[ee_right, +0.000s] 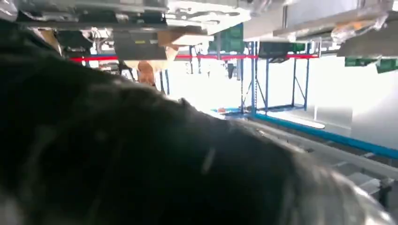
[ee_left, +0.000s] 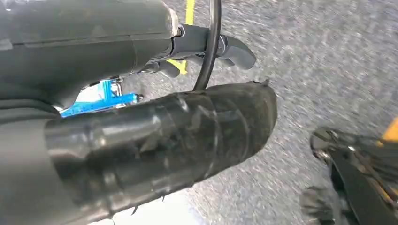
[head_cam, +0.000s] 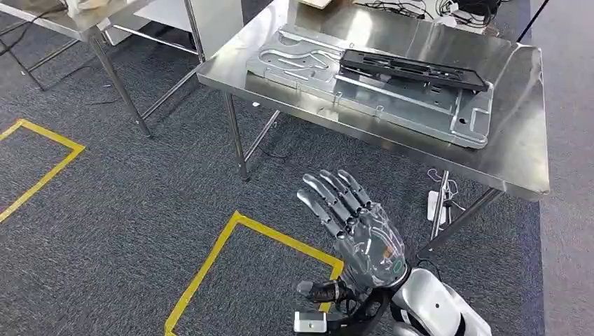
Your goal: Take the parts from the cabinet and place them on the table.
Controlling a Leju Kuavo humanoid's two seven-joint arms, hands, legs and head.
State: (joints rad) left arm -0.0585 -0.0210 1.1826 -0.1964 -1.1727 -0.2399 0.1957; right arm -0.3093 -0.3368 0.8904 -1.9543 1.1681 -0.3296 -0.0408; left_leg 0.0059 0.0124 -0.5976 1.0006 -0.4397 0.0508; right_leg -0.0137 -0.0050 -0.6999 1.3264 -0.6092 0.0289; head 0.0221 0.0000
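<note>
Parts delivered, right hand (head_cam: 357,231) free
Your black part (head_cam: 412,68) rests flat on the metal plate (head_cam: 364,84); fingers spread, holding nothing; left hand's fingers unreadable

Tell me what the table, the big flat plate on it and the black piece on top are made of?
The table looks like brushed steel: shiny and silver, with soft reflections. The big flat plate looks like pressed sheet metal, duller grey with stamped grooves. The black piece is matte and dark, probably plastic, though painted metal is possible.
</note>
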